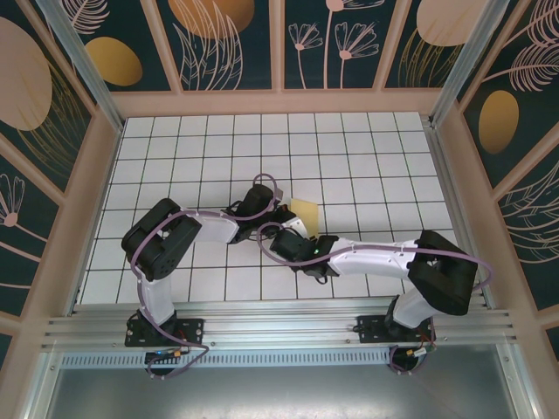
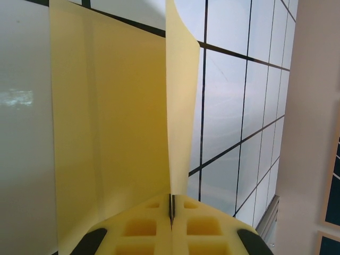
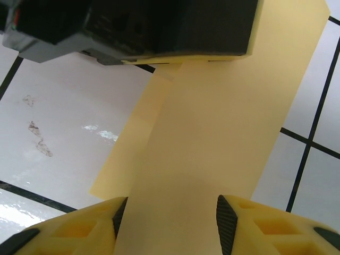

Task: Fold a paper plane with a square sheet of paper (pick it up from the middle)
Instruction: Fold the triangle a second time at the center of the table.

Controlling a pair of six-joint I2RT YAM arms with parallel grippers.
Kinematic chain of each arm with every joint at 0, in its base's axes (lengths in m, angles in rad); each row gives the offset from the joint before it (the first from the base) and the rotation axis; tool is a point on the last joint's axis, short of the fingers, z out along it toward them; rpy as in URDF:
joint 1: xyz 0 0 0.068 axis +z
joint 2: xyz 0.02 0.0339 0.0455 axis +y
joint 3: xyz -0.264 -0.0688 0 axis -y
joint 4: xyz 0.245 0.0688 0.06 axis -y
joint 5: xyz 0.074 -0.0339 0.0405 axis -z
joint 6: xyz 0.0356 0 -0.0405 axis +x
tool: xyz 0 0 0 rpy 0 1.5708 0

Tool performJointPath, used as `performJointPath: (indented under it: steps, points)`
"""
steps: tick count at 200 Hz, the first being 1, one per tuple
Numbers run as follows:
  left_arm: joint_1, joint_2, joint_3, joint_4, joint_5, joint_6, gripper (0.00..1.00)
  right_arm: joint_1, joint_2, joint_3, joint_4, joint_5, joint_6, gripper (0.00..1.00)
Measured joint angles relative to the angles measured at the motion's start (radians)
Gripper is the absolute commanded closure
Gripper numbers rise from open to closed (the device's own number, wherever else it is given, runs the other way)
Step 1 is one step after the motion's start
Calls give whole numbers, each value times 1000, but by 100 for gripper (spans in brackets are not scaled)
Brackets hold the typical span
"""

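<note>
Nearest the left wrist camera, the left gripper [image 2: 171,204] has its jaws pressed tight together, with the sheet [image 2: 111,122] pinched in the seam between them. Counted across the views, there are two arms, two grippers and one sheet of pale yellow paper.

Seen from the top, the left arm [image 1: 162,249] bends up from its base at the lower left and reaches right to the middle of the table [image 1: 175,166]. Its gripper sits there, just left of the sheet. In the left wrist view the sheet stands out from the closed jaws in two layers. A broad panel spreads to the left. A second layer rises edge-on from the seam and curls over to the right at its far end. From the top, a small patch of the sheet shows at the table's middle, just beyond the two wrists.

Further right, the right gripper [image 3: 170,223] faces the left one, whose dark body sits at the top of the right wrist view. The sheet runs from under that body as a long strip toward the right gripper. The right jaws stand partly open, with one of the pads [image 3: 120,218] at each side of the strip. The strip fills the gap between them, and whether the pads touch its edges cannot be told. The right arm [image 1: 384,257] stretches leftward from its base at the lower right.
</note>
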State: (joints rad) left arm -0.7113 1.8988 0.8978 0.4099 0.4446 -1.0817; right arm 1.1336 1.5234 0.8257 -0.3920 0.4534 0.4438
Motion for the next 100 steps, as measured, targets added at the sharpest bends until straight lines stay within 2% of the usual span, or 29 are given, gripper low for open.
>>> performJointPath:
  steps: [27, 84, 100]
  points:
    - [0, 0, 0, -4, 0, 3, 98, 2, 0, 5, -11, 7, 8, 68]
    - [0, 0, 22, -34, -1, 17, 96, 5, 0, 21, -32, 10, 12, 100]
    - [0, 0, 32, -51, -5, 29, 89, 4, 0, 23, -32, 9, 11, 100]
